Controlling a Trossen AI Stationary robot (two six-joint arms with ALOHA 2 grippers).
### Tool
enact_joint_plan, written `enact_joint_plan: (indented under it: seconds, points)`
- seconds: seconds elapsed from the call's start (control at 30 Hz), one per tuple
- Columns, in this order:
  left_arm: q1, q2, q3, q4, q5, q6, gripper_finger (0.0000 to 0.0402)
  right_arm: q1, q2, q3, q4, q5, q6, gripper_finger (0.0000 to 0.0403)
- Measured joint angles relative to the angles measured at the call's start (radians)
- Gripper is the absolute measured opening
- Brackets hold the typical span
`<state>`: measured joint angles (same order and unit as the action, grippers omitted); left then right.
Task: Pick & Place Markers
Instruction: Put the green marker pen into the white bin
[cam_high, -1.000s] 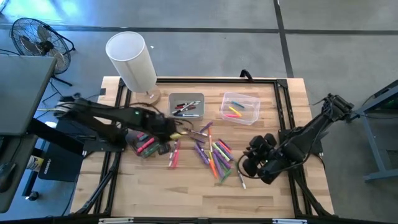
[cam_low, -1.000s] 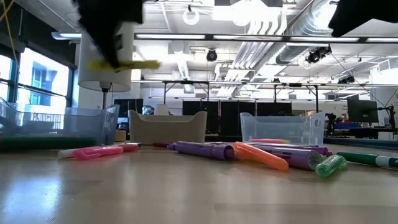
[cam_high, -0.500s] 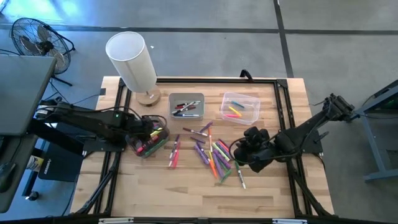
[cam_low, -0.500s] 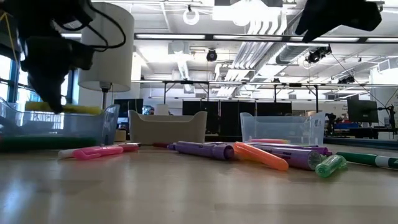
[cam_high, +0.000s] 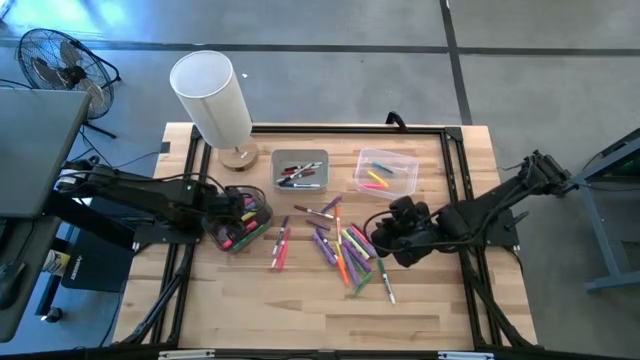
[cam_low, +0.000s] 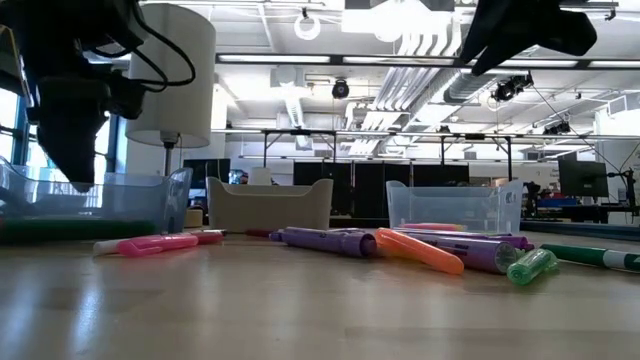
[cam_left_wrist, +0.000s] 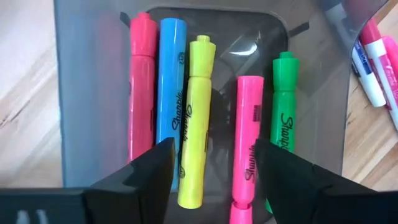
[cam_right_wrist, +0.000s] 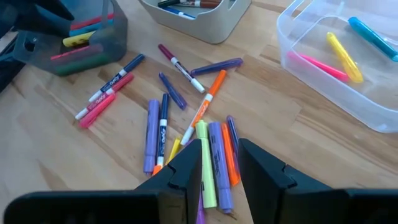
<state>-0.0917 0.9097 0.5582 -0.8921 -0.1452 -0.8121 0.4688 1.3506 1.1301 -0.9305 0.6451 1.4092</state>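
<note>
My left gripper (cam_high: 240, 211) hangs open, pointing down into the dark see-through bin (cam_high: 236, 228) at the table's left. In that bin lie pink, blue, yellow, pink and green markers side by side; the yellow highlighter (cam_left_wrist: 196, 118) lies below the gap between my fingers. Several loose markers (cam_high: 343, 245) lie flat on the wood at mid-table. My right gripper (cam_high: 380, 233) hovers above their right side, its fingers (cam_right_wrist: 186, 171) a little apart with nothing between them.
A grey bin (cam_high: 300, 170) and a clear bin (cam_high: 386, 172), each with a few markers, stand at the far middle. A white lamp (cam_high: 212, 98) stands at the far left. Two pink markers (cam_high: 279, 246) lie beside the dark bin. The near edge of the table is bare wood.
My left gripper has carried the yellow highlighter toward the table's left edge and down into the dark bin. The highlighter has left its fingers and lies in the bin. My right gripper has swung toward the far edge and the left, over the loose markers.
</note>
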Motion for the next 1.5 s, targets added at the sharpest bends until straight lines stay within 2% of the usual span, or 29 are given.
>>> enact_joint_plan:
  seconds: [0.2,0.3,0.4,0.5,0.57,0.63,0.77,0.93,1.13,1.5]
  points:
    - [0.0,-0.011,0.077,-0.004,-0.03,0.088,0.0222,-0.012,0.0,0.0,0.001,-0.005,0.0,0.0094]
    - [0.0,-0.011,0.136,0.0,-0.066,0.135,0.0207,-0.012,0.0,0.0,0.001,-0.005,-0.001,0.0094]
    - [0.0,-0.007,0.188,0.009,-0.097,0.198,0.0164,-0.011,0.0,0.0,0.001,-0.006,-0.001,0.0094]
    - [0.0,0.012,0.223,0.046,-0.094,0.242,0.0096,-0.012,0.0,0.0,0.01,-0.006,-0.004,0.0094]
    - [0.0,0.026,0.231,0.085,-0.061,0.267,0.0042,-0.011,0.0,0.0,0.015,-0.006,-0.004,0.0094]
    - [0.0,0.049,0.233,0.146,-0.009,0.289,0.0012,-0.011,0.0,0.0,0.019,-0.014,-0.004,0.0094]
    - [-0.027,0.136,0.233,0.242,0.042,0.293,0.0013,-0.011,0.006,0.0,0.025,-0.07,-0.004,0.0087]
    - [-0.103,0.264,0.233,0.325,0.05,0.294,0.0006,-0.001,0.056,0.0,0.059,-0.131,-0.006,0.0014]
    - [-0.153,0.346,0.232,0.403,0.057,0.285,0.0002,-0.001,0.16,0.043,0.11,-0.26,-0.014,0.0002]
    - [-0.151,0.357,0.232,0.447,0.077,0.308,0.0001,0.009,0.467,0.314,-0.219,-0.577,0.156,0.0003]
